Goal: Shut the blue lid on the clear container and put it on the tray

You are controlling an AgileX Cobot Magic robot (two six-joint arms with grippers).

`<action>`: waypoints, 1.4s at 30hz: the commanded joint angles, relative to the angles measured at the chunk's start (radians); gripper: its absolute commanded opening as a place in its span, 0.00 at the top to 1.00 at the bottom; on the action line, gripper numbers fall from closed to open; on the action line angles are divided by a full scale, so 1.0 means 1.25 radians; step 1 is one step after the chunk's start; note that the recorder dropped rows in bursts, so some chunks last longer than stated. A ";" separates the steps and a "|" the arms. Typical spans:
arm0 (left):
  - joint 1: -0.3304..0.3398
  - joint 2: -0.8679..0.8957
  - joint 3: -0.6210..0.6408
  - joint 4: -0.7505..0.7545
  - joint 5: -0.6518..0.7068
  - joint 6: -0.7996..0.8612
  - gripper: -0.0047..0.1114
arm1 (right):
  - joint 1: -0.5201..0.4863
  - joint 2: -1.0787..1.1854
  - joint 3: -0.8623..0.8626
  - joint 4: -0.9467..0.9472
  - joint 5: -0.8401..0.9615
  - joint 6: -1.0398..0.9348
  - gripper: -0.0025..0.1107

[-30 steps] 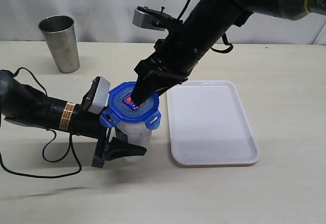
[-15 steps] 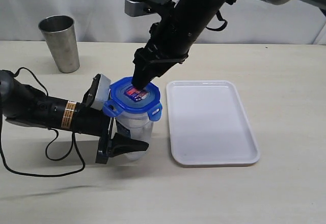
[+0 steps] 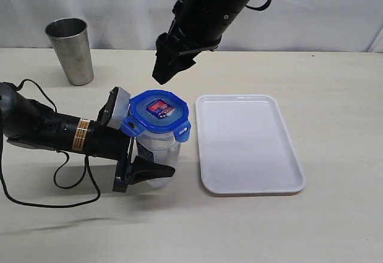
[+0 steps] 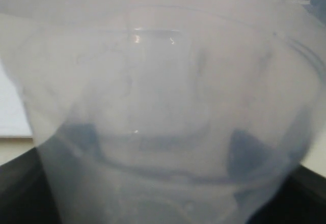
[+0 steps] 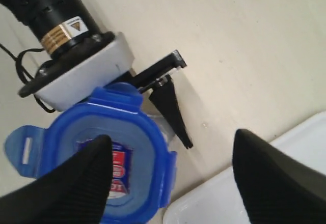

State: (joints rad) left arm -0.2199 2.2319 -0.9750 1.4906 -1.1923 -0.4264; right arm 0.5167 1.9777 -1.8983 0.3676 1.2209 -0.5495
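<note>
The clear container (image 3: 158, 155) stands on the table left of the tray (image 3: 251, 155), and its blurred wall (image 4: 163, 96) fills the left wrist view. My left gripper (image 3: 149, 158) is shut on its body from the side; one finger (image 3: 146, 171) shows in front. The blue lid (image 3: 158, 110) sits on top of the container, sticker up, with its flaps sticking out from the rim. My right gripper (image 3: 165, 72) hangs open above and behind the lid, touching nothing. In the right wrist view, the lid (image 5: 140, 127) lies under one finger of the right gripper (image 5: 170, 183).
A steel cup (image 3: 70, 50) stands at the back left of the table. The left arm and its cable (image 3: 36, 128) lie across the table on the left. The white tray corner (image 5: 219, 203) lies close beside the container.
My right gripper has lifted off the lid, risen up and back, and opened wider. The lid stays on the container. The left gripper holds still.
</note>
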 commanded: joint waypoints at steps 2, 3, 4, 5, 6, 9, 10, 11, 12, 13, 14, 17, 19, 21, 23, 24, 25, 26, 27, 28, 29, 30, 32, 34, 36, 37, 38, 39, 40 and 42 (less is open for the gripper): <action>-0.002 -0.005 -0.003 -0.018 -0.023 -0.001 0.96 | 0.121 -0.054 -0.006 -0.091 0.000 0.016 0.52; -0.002 -0.005 -0.003 -0.018 -0.023 -0.001 0.96 | 0.156 -0.054 -0.006 -0.147 0.000 0.063 0.54; -0.002 -0.005 -0.003 -0.018 -0.023 -0.001 0.96 | 0.180 -0.054 -0.006 -0.192 0.000 0.105 0.54; -0.002 -0.005 -0.003 -0.018 -0.023 -0.001 0.96 | 0.203 -0.054 -0.005 -0.240 0.000 0.154 0.54; -0.002 -0.005 -0.003 -0.018 -0.023 -0.001 0.96 | 0.237 -0.049 -0.002 -0.314 0.000 0.199 0.54; -0.002 -0.005 -0.003 -0.018 -0.023 -0.012 0.96 | 0.297 -0.041 0.029 -0.417 0.000 0.277 0.54; -0.002 -0.005 -0.003 -0.018 -0.023 -0.014 0.96 | 0.310 -0.041 0.040 -0.426 0.000 0.281 0.54; -0.002 -0.005 -0.003 -0.018 -0.023 -0.014 0.96 | 0.323 -0.041 0.051 -0.428 0.000 0.290 0.54; -0.002 -0.005 -0.003 -0.018 -0.023 -0.014 0.96 | 0.332 -0.039 0.067 -0.428 0.000 0.301 0.54; -0.002 -0.005 -0.003 -0.018 -0.023 -0.014 0.96 | 0.339 -0.039 0.077 -0.432 0.000 0.308 0.54; -0.002 -0.005 -0.003 -0.018 -0.023 -0.014 0.96 | 0.343 -0.039 0.088 -0.438 0.000 0.318 0.54; -0.002 -0.005 -0.003 -0.018 -0.023 -0.014 0.96 | 0.343 -0.039 0.114 -0.476 0.000 0.358 0.54; -0.002 -0.005 -0.003 -0.018 -0.023 -0.014 0.96 | 0.343 -0.039 0.129 -0.526 -0.011 0.394 0.54; -0.002 -0.005 -0.003 -0.018 -0.023 -0.014 0.96 | 0.343 -0.039 0.142 -0.539 -0.028 0.406 0.54; -0.002 -0.005 -0.003 -0.018 -0.023 -0.014 0.96 | 0.343 -0.039 0.161 -0.526 -0.049 0.405 0.54; -0.002 -0.005 -0.003 -0.018 -0.023 -0.014 0.96 | 0.343 -0.039 0.166 -0.516 -0.053 0.401 0.55; -0.002 -0.005 -0.003 -0.018 -0.023 -0.014 0.96 | 0.343 -0.039 0.179 -0.492 -0.059 0.377 0.55; -0.002 -0.005 -0.003 -0.018 -0.023 -0.014 0.96 | 0.343 -0.039 0.185 -0.479 -0.059 0.364 0.55; -0.002 -0.005 -0.003 -0.018 -0.023 -0.014 0.96 | 0.343 -0.039 0.188 -0.446 -0.053 0.328 0.55; -0.002 -0.005 -0.003 -0.018 -0.023 -0.014 0.96 | 0.343 -0.039 0.188 -0.433 -0.053 0.313 0.55; -0.002 -0.005 -0.003 -0.018 -0.023 -0.014 0.96 | 0.343 -0.041 0.188 -0.418 -0.053 0.297 0.54; -0.002 -0.005 -0.003 -0.018 -0.023 -0.014 0.96 | 0.343 -0.045 0.188 -0.418 -0.053 0.297 0.52; -0.002 -0.005 -0.003 -0.018 -0.023 -0.014 0.96 | 0.343 -0.049 0.188 -0.418 -0.045 0.289 0.47; -0.002 -0.005 -0.003 -0.018 -0.023 -0.014 0.96 | 0.343 -0.060 0.188 -0.419 -0.040 0.288 0.42; -0.002 -0.005 -0.003 -0.018 -0.023 -0.014 0.96 | 0.341 -0.078 0.188 -0.421 -0.040 0.284 0.41; -0.002 -0.005 -0.003 -0.018 -0.023 -0.014 0.96 | 0.341 -0.089 0.188 -0.421 -0.041 0.282 0.41; -0.002 -0.005 -0.003 -0.018 -0.023 -0.014 0.96 | 0.341 -0.097 0.188 -0.421 -0.049 0.282 0.41; -0.002 -0.005 -0.003 -0.018 -0.023 -0.014 0.96 | 0.341 -0.113 0.188 -0.419 -0.065 0.282 0.41; -0.002 -0.005 -0.003 -0.018 -0.023 -0.014 0.96 | 0.341 -0.122 0.188 -0.419 -0.075 0.285 0.41; -0.002 -0.005 -0.003 -0.018 -0.023 -0.016 0.96 | 0.341 -0.141 0.188 -0.412 -0.104 0.288 0.41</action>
State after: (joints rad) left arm -0.2199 2.2319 -0.9750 1.4749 -1.1853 -0.4414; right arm 0.9481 1.8407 -1.6652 -0.1613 1.1356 -0.1911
